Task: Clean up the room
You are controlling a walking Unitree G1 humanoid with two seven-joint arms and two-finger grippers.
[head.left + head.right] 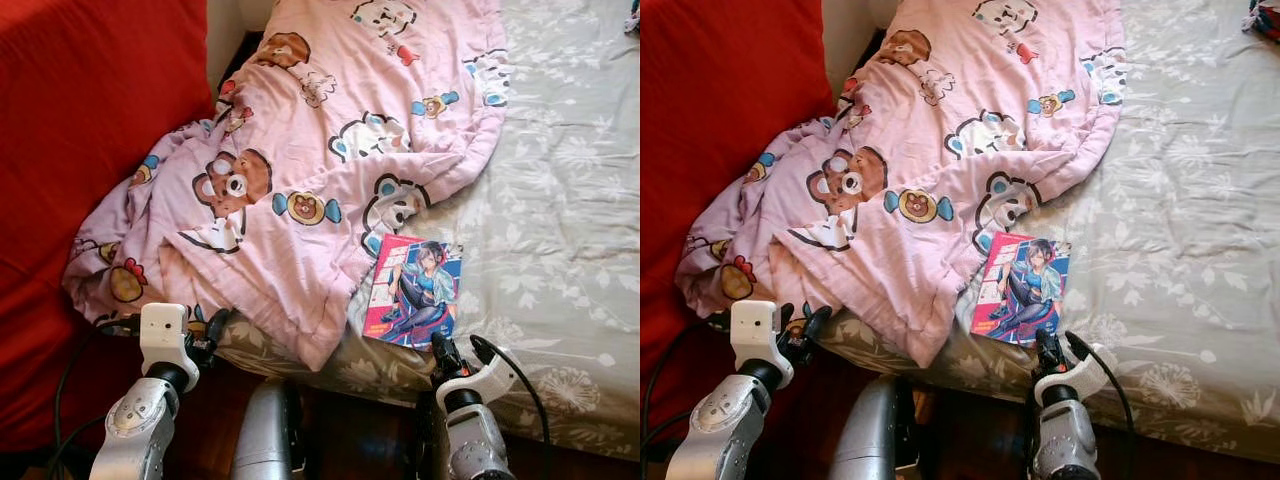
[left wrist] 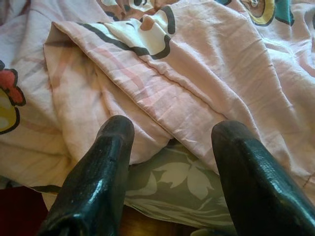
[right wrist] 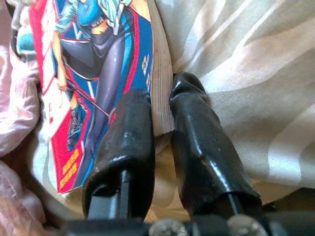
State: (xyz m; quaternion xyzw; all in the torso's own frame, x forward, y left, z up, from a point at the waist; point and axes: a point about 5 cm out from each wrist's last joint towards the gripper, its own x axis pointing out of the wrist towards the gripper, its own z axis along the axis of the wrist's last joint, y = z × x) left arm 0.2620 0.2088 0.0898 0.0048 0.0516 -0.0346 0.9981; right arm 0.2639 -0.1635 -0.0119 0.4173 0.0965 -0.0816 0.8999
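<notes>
Left eye view is showing the right gripper pinching the near edge of the comic book, lying on the bed beside the pink blanket; lifting it clear seems next. Left wrist view is showing the left gripper spread, empty, holding still by the blanket's hem.

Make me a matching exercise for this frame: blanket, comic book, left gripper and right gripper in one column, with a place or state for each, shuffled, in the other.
Things:
1. pink blanket
2. comic book
3. left gripper
4. right gripper

Places or states:
A. fingers closed on the comic book's lower corner
B. open, at the blanket's folded edge near the bed's front
C. crumpled over the bed's left side, printed with cartoon bears
D. lying cover up on the grey floral sheet, beside the blanket's edge

Pairs: 1-C, 2-D, 3-B, 4-A
</notes>
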